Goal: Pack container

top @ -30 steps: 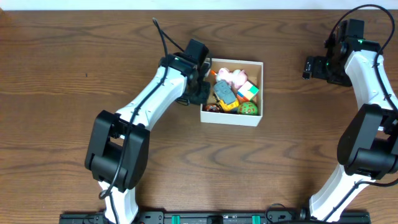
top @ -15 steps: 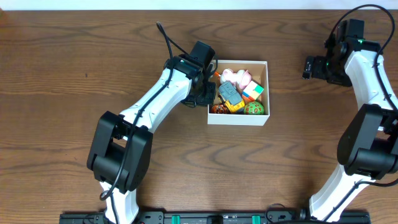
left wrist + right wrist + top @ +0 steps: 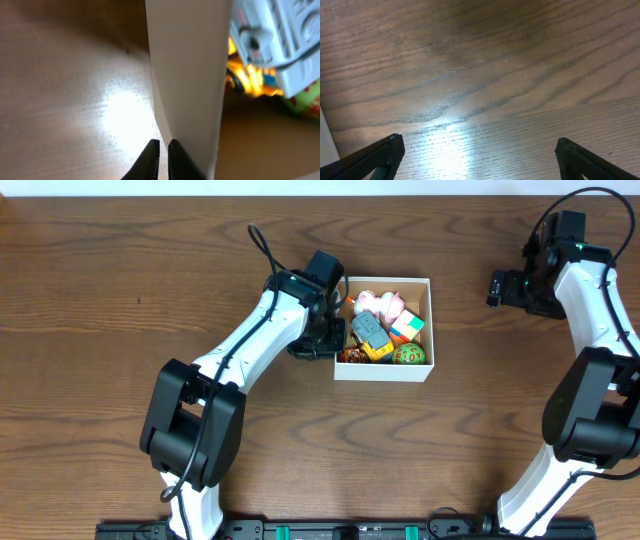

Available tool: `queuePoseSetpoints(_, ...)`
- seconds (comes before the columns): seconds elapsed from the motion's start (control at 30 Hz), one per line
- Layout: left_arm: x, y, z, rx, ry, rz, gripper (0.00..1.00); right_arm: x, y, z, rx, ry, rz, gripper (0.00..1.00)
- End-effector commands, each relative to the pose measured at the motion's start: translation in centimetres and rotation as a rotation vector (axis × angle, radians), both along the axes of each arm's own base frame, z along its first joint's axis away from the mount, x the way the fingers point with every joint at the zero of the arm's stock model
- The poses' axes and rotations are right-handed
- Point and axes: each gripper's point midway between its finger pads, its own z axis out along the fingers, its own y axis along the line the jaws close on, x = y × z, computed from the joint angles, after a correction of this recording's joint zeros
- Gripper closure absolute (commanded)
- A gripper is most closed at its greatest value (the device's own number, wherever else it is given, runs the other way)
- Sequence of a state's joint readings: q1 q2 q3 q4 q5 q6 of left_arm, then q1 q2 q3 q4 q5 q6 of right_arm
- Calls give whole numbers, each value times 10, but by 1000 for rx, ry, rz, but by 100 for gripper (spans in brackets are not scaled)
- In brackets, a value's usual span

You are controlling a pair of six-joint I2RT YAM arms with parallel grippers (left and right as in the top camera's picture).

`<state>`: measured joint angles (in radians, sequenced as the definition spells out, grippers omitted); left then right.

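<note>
Container (image 3: 383, 371) sits on the surface (image 3: 120, 270), a little far of centre, with toys heaped inside it. Left fingers (image 3: 150, 157) are pressed almost together with only a slit between them and grasp nothing. Their tips meet the container's left outer wall. From overhead these tips are hidden under the arm. Right fingers (image 3: 382, 152) are spread wide and released, over bare wood at the far right, well apart from the container. In the left wrist view a grey toy (image 3: 280, 40) is cut off at the frame edge. The yellow and green pieces behind it are too blurred to make out.
</note>
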<state>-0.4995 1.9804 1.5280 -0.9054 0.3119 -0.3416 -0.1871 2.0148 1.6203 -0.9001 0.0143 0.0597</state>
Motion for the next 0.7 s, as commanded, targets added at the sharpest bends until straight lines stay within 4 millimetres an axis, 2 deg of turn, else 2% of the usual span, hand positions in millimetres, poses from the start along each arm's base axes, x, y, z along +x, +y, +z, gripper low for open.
queuePoseSetpoints(0.0, -9, -1, -3, -3, 33, -25, 90, -2, -3, -1, 2, 5, 1, 1)
queuePoseSetpoints(0.3, -13, 1, -3, 4, 44, -40, 90, -2, -3, -1, 2, 5, 0, 1)
queuePoseSetpoints(0.47, -20, -14, 3, -92, 59, -128, 90, -2, -3, -1, 2, 5, 1, 1)
queuePoseSetpoints(0.67, -17, -15, 3, -99, 46, -132, 90, -2, -3, -1, 2, 5, 0, 1)
